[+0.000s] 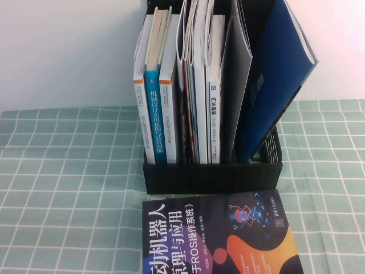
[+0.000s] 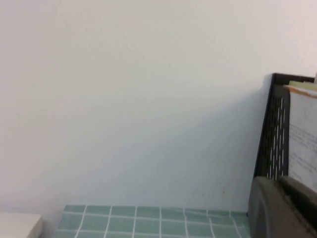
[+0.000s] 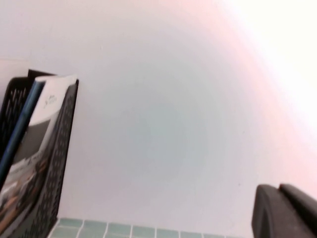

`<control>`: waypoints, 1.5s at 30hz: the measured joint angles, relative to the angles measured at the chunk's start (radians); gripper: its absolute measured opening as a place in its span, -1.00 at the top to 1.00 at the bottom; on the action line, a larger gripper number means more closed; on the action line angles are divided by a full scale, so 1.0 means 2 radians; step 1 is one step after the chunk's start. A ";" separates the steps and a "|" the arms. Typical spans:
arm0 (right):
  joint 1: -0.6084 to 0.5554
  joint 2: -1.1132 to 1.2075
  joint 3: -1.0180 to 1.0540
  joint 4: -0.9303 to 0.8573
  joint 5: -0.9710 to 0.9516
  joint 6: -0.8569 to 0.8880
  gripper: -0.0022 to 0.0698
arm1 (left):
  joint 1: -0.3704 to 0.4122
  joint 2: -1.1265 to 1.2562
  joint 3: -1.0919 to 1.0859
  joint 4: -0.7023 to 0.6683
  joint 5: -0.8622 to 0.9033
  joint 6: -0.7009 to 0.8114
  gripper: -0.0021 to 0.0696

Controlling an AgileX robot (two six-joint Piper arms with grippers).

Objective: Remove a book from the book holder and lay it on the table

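Note:
The black book holder [image 1: 211,174] stands upright at the middle back of the table [image 1: 68,188], full of books. A white-and-grey book with photos on its cover [image 3: 34,144] leans in the right end slot beside a blue folder [image 1: 274,85]; in the high view only its white edge [image 1: 307,48] shows. Neither gripper shows in the high view. My left gripper [image 2: 279,181] is shut and empty, well up to the left of the holder [image 2: 270,134]. My right gripper [image 3: 279,188] is shut and empty, off to the holder's right [image 3: 59,163].
A dark navy book with an orange swirl and white characters [image 1: 217,240] lies flat just in front of the holder. Several other books stand in the left and middle slots [image 1: 157,85]. A white wall is right behind the holder.

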 joint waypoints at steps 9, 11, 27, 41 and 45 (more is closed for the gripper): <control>0.000 0.000 0.000 0.001 -0.056 -0.004 0.95 | 0.000 0.000 0.000 0.007 -0.073 -0.091 0.95; 0.000 0.000 -0.010 0.001 -0.043 -0.010 0.95 | 0.000 0.000 -0.010 0.032 -0.049 -0.122 0.95; 0.000 0.100 -0.191 0.039 0.166 -0.044 0.95 | -0.020 0.166 -0.227 0.062 0.108 -0.181 0.95; 0.024 0.273 -0.213 0.061 0.139 -0.046 0.95 | -0.274 0.495 -0.433 0.068 0.150 -0.140 0.95; 0.075 0.287 -0.213 0.062 0.106 -0.046 0.95 | -0.327 0.585 -0.494 0.066 0.150 -0.142 0.95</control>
